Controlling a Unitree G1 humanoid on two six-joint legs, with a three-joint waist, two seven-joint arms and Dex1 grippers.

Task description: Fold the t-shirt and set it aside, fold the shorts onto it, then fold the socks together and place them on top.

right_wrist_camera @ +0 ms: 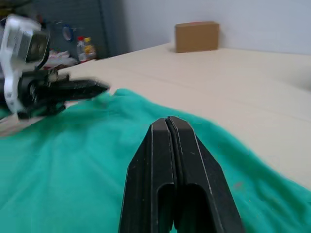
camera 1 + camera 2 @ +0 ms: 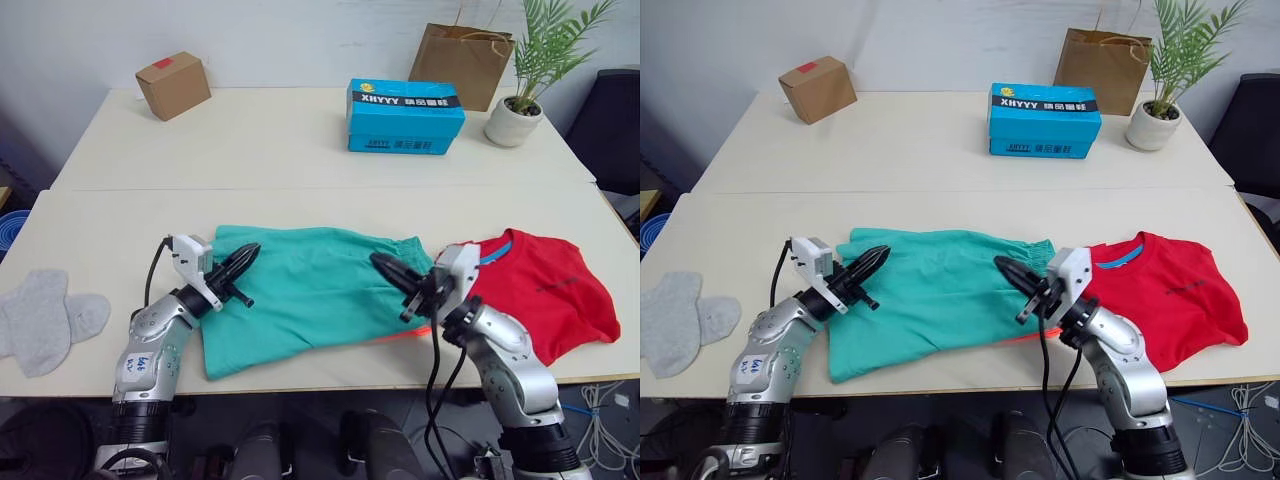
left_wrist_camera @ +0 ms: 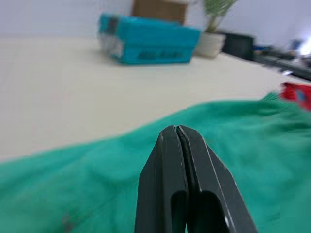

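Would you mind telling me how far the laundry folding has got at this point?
Nothing looks finished yet. The red t-shirt lies open at the table's right, beside the teal shorts, which are folded in half lengthwise. Both tools, left and right, are shut and hold nothing over the shorts. The grey socks lie apart at the left edge. All three folds and the stacking remain unfinished.

Blue carton (image 2: 405, 116) at the back of the counter (image 2: 280, 140): black band on its front face carried "XHYYY" in white, followed by characters too small to read; a smaller dark line lower on the same face appeared to repeat "XHYYY" and characters. The t-shirt (image 2: 545, 285) bore a small dark chest print, unreadable.
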